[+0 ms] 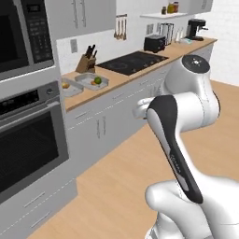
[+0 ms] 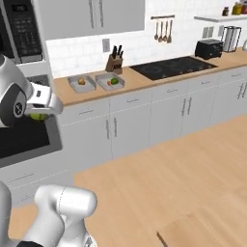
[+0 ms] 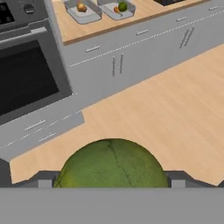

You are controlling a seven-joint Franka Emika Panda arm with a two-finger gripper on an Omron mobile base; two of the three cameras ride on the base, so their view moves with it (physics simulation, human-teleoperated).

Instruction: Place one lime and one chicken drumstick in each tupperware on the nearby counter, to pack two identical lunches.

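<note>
**Lime held in the gripper, out over the floor and short of the counter**

I had a lime [image 3: 112,164] clamped between the two fingertips [image 3: 43,179], the jaws spread wide around it; in the hand view it bulged up large and green at the bottom, a faint crack line running down its skin. The right base view showed a sliver of that same green under the gripper [image 2: 41,115], in front of the oven door [image 2: 24,137].

Both tupperwares sat side by side on the counter [image 2: 140,79], near the knife block [image 2: 115,62]. The right-hand tupperware [image 2: 110,81] held a second lime [image 2: 114,81] touching a chicken drumstick [image 2: 109,82]. The left-hand tupperware [image 2: 81,83] held only an orange-brown drumstick piece [image 2: 81,81].

The arm was folded high, the elbow raised and the forearm reaching left toward the oven wall, well apart from the trays. From the left base view the arm's own bulk hid the hand, though the trays [image 1: 92,81] showed clearly beside the stovetop [image 1: 133,61]. The hand view looked across the wood floor [image 3: 166,100] at the cabinet fronts.
</note>
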